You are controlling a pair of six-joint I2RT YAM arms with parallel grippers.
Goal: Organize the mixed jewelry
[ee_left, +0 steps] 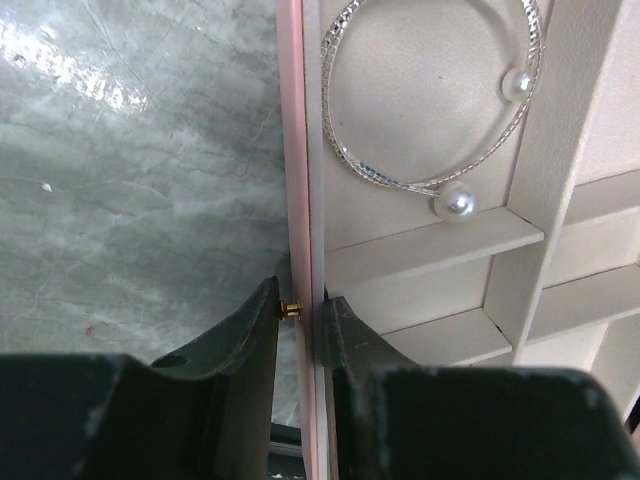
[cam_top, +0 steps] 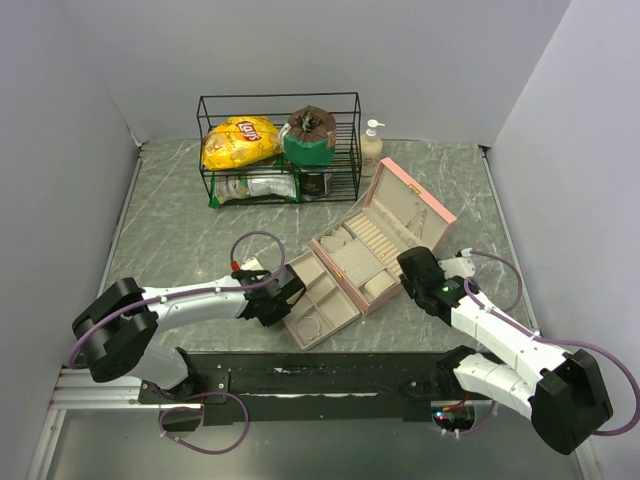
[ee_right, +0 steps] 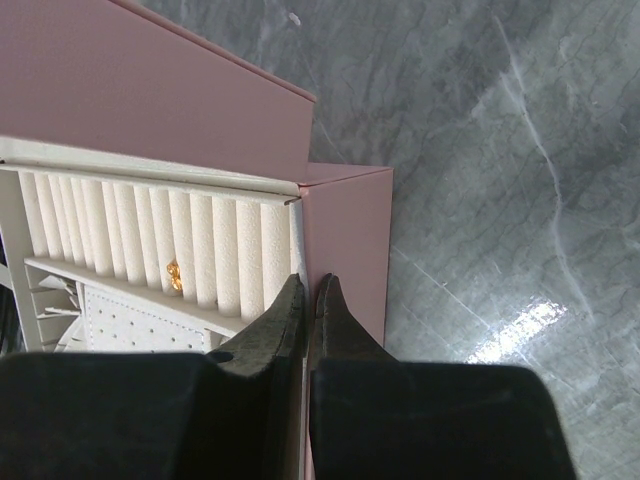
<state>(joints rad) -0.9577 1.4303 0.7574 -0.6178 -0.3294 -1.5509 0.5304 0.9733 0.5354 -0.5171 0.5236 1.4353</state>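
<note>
Left end effector (ee_left: 300, 295) pinches the tray's pink wall (ee_left: 293, 150); right end effector (ee_right: 308, 290) is pressed together, holding nothing visible. Expect the stud to be light, rigid, slippery, easily lost: grip across its head, fingertips only.

Left arm (cam_top: 190, 298) lies low, reaching right. Left gripper (ee_left: 300, 300) jaws narrow, clamped across tray wall (ee_left: 298, 150). Right arm (cam_top: 490, 325) reaches slightly left, right gripper (ee_right: 312, 282) fully closed.

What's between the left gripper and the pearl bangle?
A beige divider, seen in left wrist view; left gripper grips the pink wall, pearl bangle one compartment beyond.
</note>
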